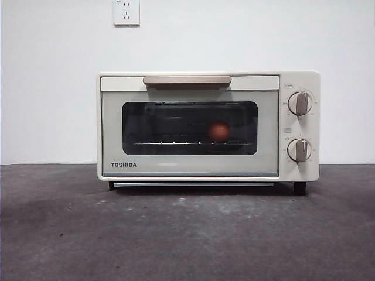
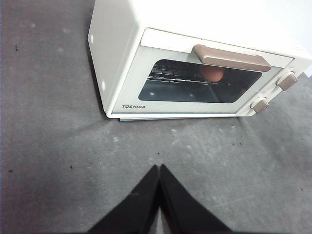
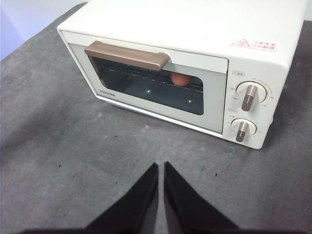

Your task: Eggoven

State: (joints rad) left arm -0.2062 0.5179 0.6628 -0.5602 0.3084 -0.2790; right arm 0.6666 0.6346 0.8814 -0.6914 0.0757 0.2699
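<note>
The cream Toshiba oven stands on the dark table with its door closed. Through the dark glass window the reddish-brown egg rests on the wire rack inside, right of centre. The egg also shows behind the glass under the beige handle in the left wrist view, and the egg shows in the right wrist view. My left gripper hangs above the table in front of the oven, jaws shut and holding nothing. My right gripper is likewise shut and empty, short of the oven.
Two knobs sit on the oven's right panel. A wall socket is on the white wall behind. Grey table surface stretches in front of the oven.
</note>
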